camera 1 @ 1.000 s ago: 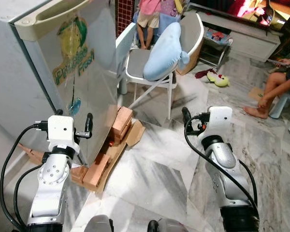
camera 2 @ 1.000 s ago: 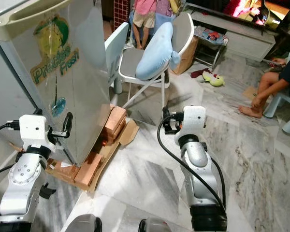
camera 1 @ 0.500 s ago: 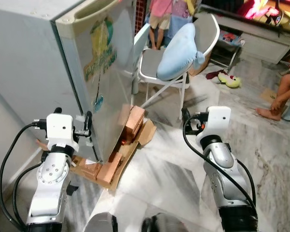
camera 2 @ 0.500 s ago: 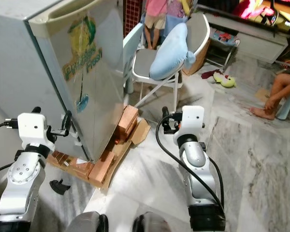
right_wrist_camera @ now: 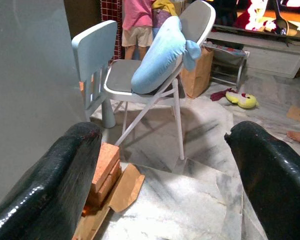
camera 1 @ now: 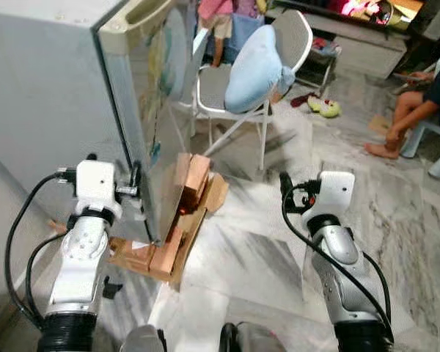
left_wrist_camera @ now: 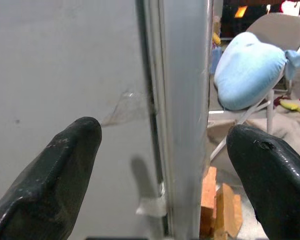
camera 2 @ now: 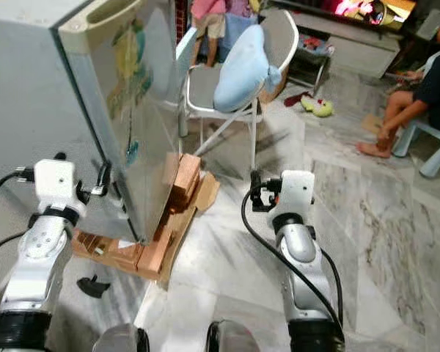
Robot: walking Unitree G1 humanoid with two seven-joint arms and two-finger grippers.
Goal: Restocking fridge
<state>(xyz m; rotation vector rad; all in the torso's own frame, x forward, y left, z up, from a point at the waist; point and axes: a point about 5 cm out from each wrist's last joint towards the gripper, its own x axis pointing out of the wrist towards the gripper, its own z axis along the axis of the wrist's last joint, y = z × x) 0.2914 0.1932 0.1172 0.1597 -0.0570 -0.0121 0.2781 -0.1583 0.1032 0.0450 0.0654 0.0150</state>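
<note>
Left gripper (left_wrist_camera: 160, 165) is held at the fridge (camera 1: 51, 95) door edge, jaws wide, straddling it. Right gripper (right_wrist_camera: 165, 175) is raised over the floor, jaws wide, nothing held. Fridge is propped on bricks (camera 1: 183, 220); a chair (camera 1: 235, 81) is seen beyond.

A marble floor (camera 1: 249, 249) carries the fridge (camera 1: 59, 110), propped on bricks (camera 1: 165, 253) and flattened cardboard (camera 1: 216, 192). A folding chair (camera 1: 235, 88) stands behind, with a yellow soft toy (camera 1: 324, 108) lying beyond it.

Glossy metal fridge (camera 1: 143, 110), polished marble floor (camera 1: 257, 242), rough bricks (camera 1: 191, 180).
</note>
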